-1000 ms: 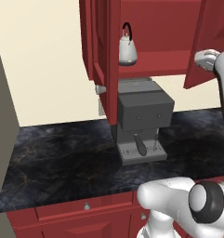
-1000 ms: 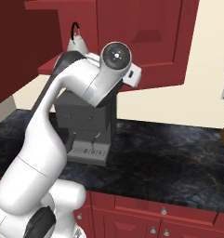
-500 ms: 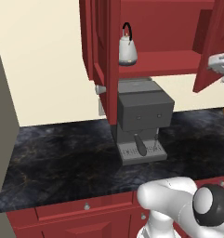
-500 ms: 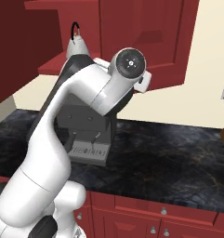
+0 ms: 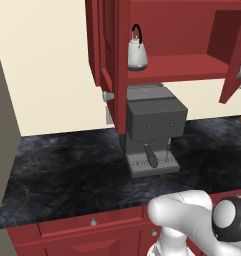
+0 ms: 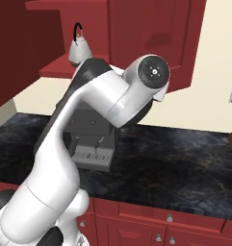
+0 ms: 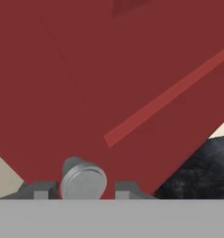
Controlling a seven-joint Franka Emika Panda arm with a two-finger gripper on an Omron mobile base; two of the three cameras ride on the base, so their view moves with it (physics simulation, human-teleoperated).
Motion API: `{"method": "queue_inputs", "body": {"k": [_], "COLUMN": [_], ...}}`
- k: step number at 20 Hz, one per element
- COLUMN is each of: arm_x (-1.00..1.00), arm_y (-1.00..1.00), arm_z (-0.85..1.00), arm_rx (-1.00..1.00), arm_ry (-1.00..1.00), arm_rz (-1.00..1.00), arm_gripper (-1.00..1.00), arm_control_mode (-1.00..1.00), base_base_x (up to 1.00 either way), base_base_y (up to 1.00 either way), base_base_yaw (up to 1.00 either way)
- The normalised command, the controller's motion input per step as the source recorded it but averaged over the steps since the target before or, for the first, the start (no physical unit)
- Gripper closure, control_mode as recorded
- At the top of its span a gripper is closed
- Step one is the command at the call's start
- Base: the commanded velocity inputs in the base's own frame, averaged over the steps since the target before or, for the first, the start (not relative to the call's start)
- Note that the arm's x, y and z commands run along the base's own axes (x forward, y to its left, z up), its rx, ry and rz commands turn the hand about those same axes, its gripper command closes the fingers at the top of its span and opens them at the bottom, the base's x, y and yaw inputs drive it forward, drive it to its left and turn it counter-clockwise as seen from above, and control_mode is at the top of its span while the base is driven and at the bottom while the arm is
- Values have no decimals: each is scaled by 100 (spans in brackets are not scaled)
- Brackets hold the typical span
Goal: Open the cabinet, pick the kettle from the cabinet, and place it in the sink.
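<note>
The cabinet is hanging on the wall above the counter with both doors swung open; the left door is standing edge-on in the left base view and the right door is angled outward at the frame's right edge. Inside, the red shelf is lying bare to the right of the kettle.

The arm is rising from the lower left of the right base view and bending toward the right door.

The coffee machine is sitting on the counter directly beneath the open cabinet, its back near the wall.

The kettle is standing upright at the left end of the shelf, near the front edge, black handle arching on top; it also shows in the right base view, above the arm's elbow.

In the hand view the gripper is sitting close against the red door panel, and a round silver knob is lying between the two fingertips. The fingers are standing open around that knob, one on either side.
</note>
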Motion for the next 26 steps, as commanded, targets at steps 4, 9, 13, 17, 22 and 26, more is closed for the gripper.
{"method": "queue_inputs", "body": {"k": [4,9,13,17,22,26], "arm_x": [-8,-22,-46,-37,-19,0], "arm_y": [-2,0,15,36,46,46], "arm_z": [-24,-13,-18,-13,-9,0], "arm_rx": [0,0,0,-4,-3,0], "arm_ry": [11,1,0,2,12,13], "arm_rz": [0,0,-7,-16,-21,-29], "arm_gripper": [-100,-100,-100,-100,-100,-100], "arm_control_mode": [-100,-100,-100,-100,-100,-100], "base_base_x": [0,0,0,0,0,0], "base_base_y": [0,0,0,0,0,0], "base_base_yaw": [0,0,0,0,0,0]}}
